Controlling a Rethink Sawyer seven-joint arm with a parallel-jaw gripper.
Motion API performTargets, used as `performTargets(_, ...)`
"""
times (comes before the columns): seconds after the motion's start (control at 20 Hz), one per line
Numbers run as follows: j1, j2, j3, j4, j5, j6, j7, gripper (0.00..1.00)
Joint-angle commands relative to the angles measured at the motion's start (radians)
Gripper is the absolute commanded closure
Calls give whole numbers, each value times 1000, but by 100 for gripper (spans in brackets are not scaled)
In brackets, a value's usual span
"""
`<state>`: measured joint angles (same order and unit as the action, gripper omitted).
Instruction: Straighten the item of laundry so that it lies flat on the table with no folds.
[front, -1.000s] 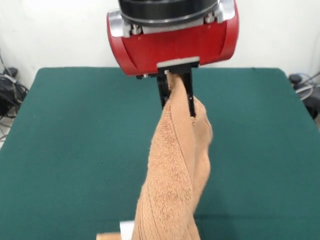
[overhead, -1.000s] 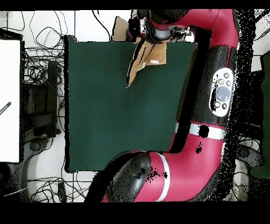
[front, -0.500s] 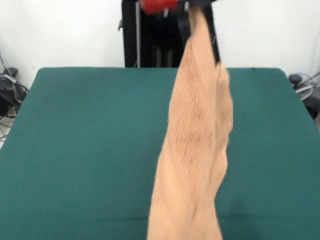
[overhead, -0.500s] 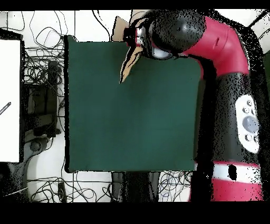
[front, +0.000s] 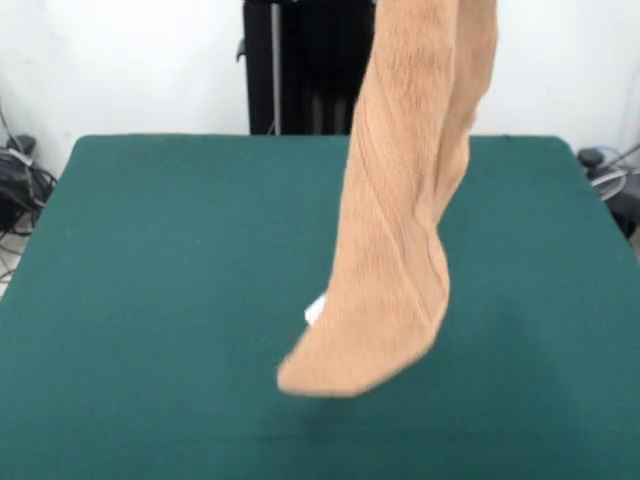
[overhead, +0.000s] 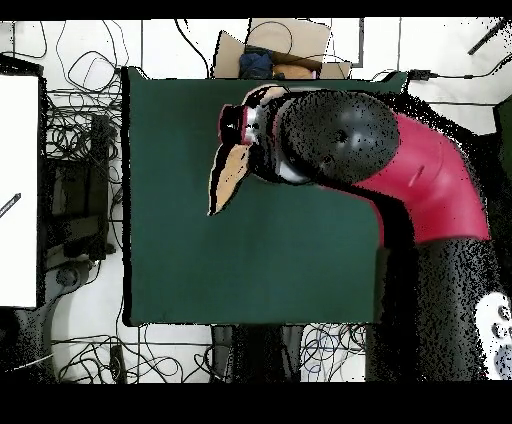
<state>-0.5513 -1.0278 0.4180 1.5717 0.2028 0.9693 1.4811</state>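
Note:
The peach-orange towel (front: 400, 230) hangs down from above the picture's top edge in a long twisted fold. Its lower end swings free just above the dark green table (front: 150, 300), with a small white label (front: 315, 310) showing at its left side. The gripper is above the top edge in the front view. In the overhead view the arm's red and black wrist (overhead: 335, 135) covers the gripper. There the towel (overhead: 228, 178) sticks out at the wrist's left, over the table (overhead: 180, 250). The towel hangs lifted, so the gripper holds its upper end.
The black pedestal (front: 300, 70) stands behind the table's far edge. Cables (front: 20, 180) lie off the table's left side. In the overhead view a cardboard box (overhead: 285, 45) sits beyond the table's top edge and a white board (overhead: 20, 190) lies at the left.
The arm has risen out of the front view's top and carried the towel higher and towards the table's middle. The towel's lower end, below the frame before, now hangs free.

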Motion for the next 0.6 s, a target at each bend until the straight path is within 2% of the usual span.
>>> performTargets(0.05,12,-209,-35,301,58,-11,-32,100)
performTargets(0.2,29,-214,-44,285,-14,31,-14,100)
performTargets(0.6,23,-235,-19,349,32,-44,-10,100)
